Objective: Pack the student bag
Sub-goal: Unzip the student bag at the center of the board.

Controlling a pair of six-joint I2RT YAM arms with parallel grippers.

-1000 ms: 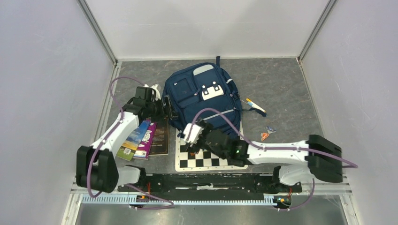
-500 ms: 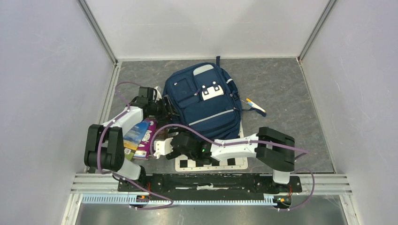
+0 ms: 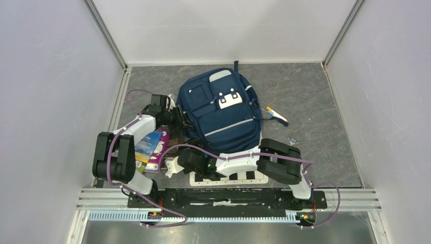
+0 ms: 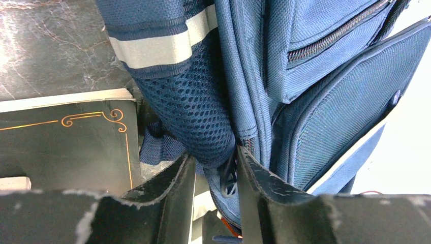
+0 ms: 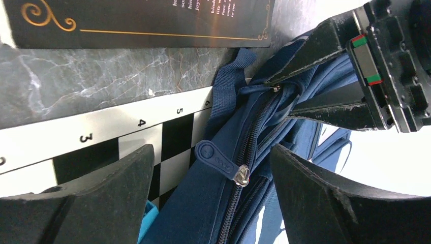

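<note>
The navy student bag (image 3: 221, 109) lies flat in the middle of the floor, front pockets up. My left gripper (image 3: 184, 121) is at its lower left edge, closing on bag fabric beside the mesh side pocket (image 4: 198, 117). In the left wrist view the gripper (image 4: 213, 162) is closing around that fabric. My right gripper (image 3: 187, 151) is open at the bag's lower left corner. In the right wrist view the right gripper (image 5: 213, 188) straddles the blue zipper pull (image 5: 221, 161) without touching it. The left gripper's fingers (image 5: 325, 76) show there, parted around the bag's edge.
A black book with gold ornament (image 3: 174, 145) lies left of the bag, colourful books (image 3: 150, 147) beside it. A chessboard (image 3: 228, 178) lies under the bag's lower edge and my right arm. Pens (image 3: 277, 114) and a small wrapper (image 3: 293, 140) lie right of the bag.
My right arm has swung left from above the chessboard to the bag's lower left corner. My left arm has come down a little, and its gripper stays at the bag's edge.
</note>
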